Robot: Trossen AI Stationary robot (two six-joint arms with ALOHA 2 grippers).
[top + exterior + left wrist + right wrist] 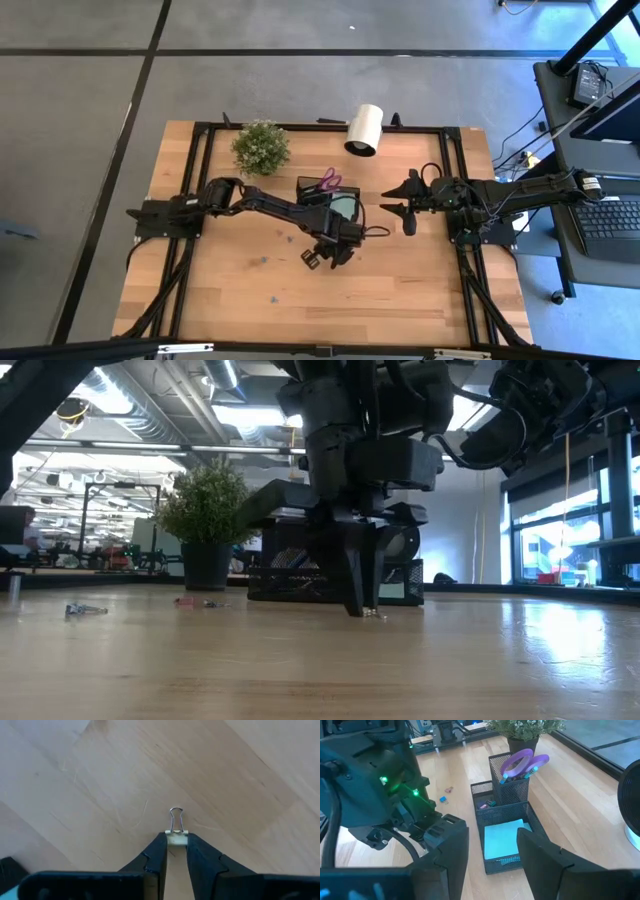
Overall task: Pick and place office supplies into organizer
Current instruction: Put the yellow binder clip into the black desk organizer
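Observation:
My left gripper (322, 258) points down at the table in front of the organizer and is shut on a small binder clip (176, 837) with a pale body and a wire loop. The black mesh organizer (325, 200) stands mid-table. Purple-handled scissors (522, 762) stand in its tall compartment, and a light green sticky-note pad (502, 837) lies in its low one. My right gripper (393, 201) hovers open just right of the organizer, touching nothing. In the low view the left gripper (360, 605) reaches down to the tabletop. My left gripper pinches the binder clip's pale body (176, 839) between its two fingertips, coming from above and pointing down. The wire loop (176, 816) sticks out beyond the fingertips. The clip sits at the level of the tabletop; I cannot tell whether it is lifted.
A potted plant (262, 147) and a white lamp (364, 130) stand near the far edge. Small loose pieces lie on the wood left of the organizer (449, 790) (443, 799), and others show in the low view (85, 610) (200, 602). Bare wood stretches toward the near edge.

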